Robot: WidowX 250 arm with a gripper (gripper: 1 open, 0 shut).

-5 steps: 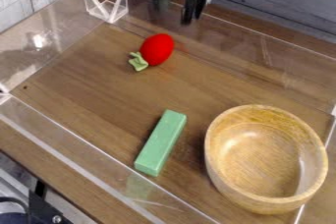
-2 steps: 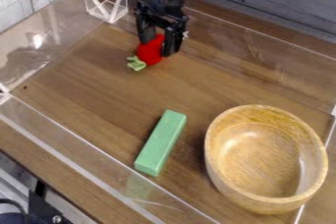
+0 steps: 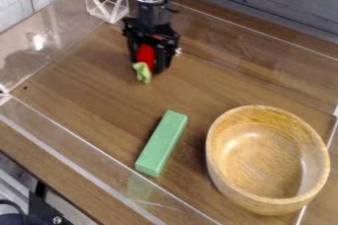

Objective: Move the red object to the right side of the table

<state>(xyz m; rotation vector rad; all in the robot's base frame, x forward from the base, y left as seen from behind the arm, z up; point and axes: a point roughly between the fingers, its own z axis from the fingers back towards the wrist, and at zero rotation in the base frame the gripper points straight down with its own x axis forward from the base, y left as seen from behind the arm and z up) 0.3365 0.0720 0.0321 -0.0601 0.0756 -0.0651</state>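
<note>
The red object, a small red toy fruit with a green leafy end, lies on the far left-centre part of the table. My gripper has come straight down over it. Its dark fingers stand on either side of the fruit and press against it, so only a strip of red shows between them. The fruit still rests on the tabletop.
A green rectangular block lies near the front centre. A round wooden bowl fills the front right corner. Low clear acrylic walls border the table, and a small clear stand sits at the back left.
The gripper came down from above the back edge onto the red fruit and its fingers closed in around it. The fruit shifted slightly toward the front left.
</note>
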